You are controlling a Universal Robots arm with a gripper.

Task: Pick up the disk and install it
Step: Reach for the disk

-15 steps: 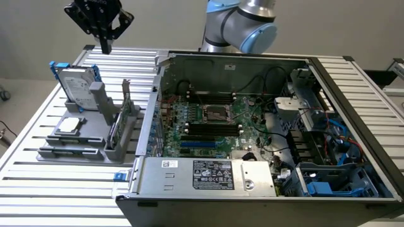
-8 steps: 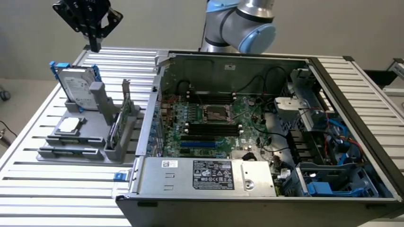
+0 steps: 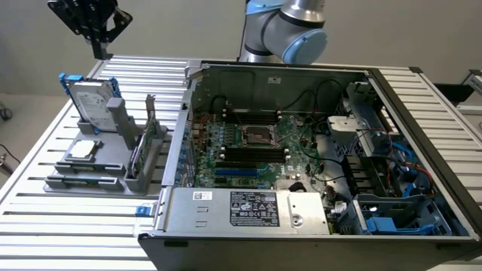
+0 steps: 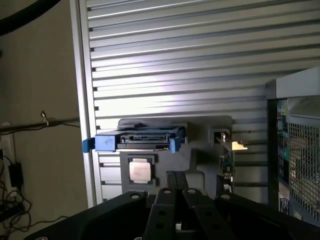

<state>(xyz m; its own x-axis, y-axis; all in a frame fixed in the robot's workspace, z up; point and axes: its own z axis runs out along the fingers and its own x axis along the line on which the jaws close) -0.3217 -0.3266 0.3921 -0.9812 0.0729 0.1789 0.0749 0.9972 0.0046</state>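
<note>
The hand was seen raised well above the far corner of the surface, at the exterior view's left. It was clenched on nothing, with its fingers pressed together. It was held high, it would seem, so that the parts below could be looked over from the wrist.

Most of the slatted surface was taken up by an open computer case. It had been laid on its side with the cover off, presumably so that its bays could be reached from above.

Beside the case, at the exterior view's left, a grey holder had been set. The disk was stood upright at the holder's far end, untouched and well apart from the hand. Its blue frame was turned upward, a pose judged to leave the top edge free for a grip.

A green card was kept on edge in a slot nearer the case. A small silver chip was laid flat in its own recess.
</note>
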